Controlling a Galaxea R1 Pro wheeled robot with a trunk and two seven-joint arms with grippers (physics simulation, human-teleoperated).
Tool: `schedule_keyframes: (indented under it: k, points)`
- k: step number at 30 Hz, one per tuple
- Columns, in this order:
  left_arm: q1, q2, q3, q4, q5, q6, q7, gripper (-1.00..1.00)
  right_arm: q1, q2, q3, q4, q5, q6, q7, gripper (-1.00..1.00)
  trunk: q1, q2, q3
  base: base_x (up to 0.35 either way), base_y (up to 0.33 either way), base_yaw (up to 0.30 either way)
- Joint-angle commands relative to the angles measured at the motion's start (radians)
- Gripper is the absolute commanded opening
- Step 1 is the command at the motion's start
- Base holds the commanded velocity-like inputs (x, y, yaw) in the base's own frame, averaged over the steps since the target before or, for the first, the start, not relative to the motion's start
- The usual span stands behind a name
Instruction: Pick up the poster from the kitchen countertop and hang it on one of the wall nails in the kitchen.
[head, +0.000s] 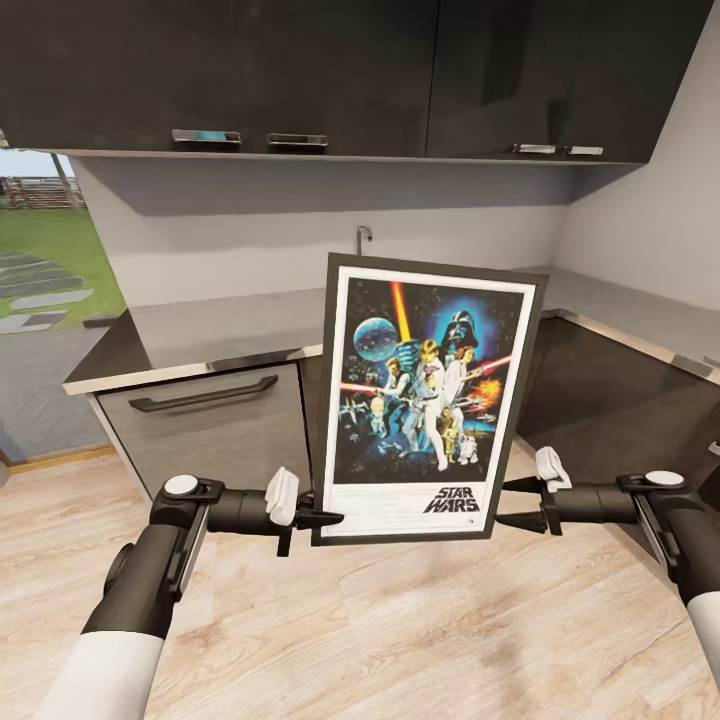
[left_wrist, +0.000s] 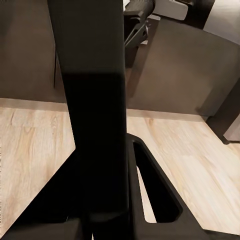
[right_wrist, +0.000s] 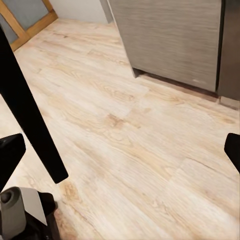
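The poster (head: 425, 400) stands upright in the air in front of the kitchen countertop (head: 220, 330), its Star Wars picture facing me. My left gripper (head: 320, 519) is shut on its lower left frame edge; the left wrist view has that dark edge (left_wrist: 92, 100) running between the fingers. My right gripper (head: 510, 503) is open beside the lower right edge, with its fingertips (right_wrist: 10, 150) spread wide and the frame (right_wrist: 27, 115) off to one side of them. The wall nails are out of view.
Dark upper cabinets (head: 300, 70) hang above the counter, and a faucet (head: 363, 238) rises behind the poster. A drawer with a bar handle (head: 205, 393) is at the left, more cabinets (head: 620, 400) at the right. Wood floor (head: 400, 630) lies below, a garden opening (head: 40, 260) far left.
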Motion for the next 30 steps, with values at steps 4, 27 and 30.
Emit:
schedule_keyframes:
  k: [4, 27, 30]
  points:
    - [-0.001, 0.005, 0.002, -0.004, -0.008, 0.008, -0.008, -1.00, 0.001, 0.000, -0.002, -0.001, 0.006, 0.002, 0.007, 1.00, 0.000, -0.001, -0.001, 0.000, 0.000, 0.000]
    - [-0.001, 0.026, 0.002, -0.026, -0.006, 0.011, -0.008, -1.00, 0.005, 0.006, 0.081, -0.002, -0.015, -0.045, 0.015, 1.00, 0.000, -0.001, -0.001, 0.000, 0.000, 0.000]
    - [-0.001, 0.026, 0.002, -0.026, -0.006, 0.011, -0.008, -1.00, 0.005, 0.006, 0.087, -0.002, -0.053, -0.045, 0.015, 1.00, 0.000, -0.001, -0.001, 0.000, 0.000, 0.000]
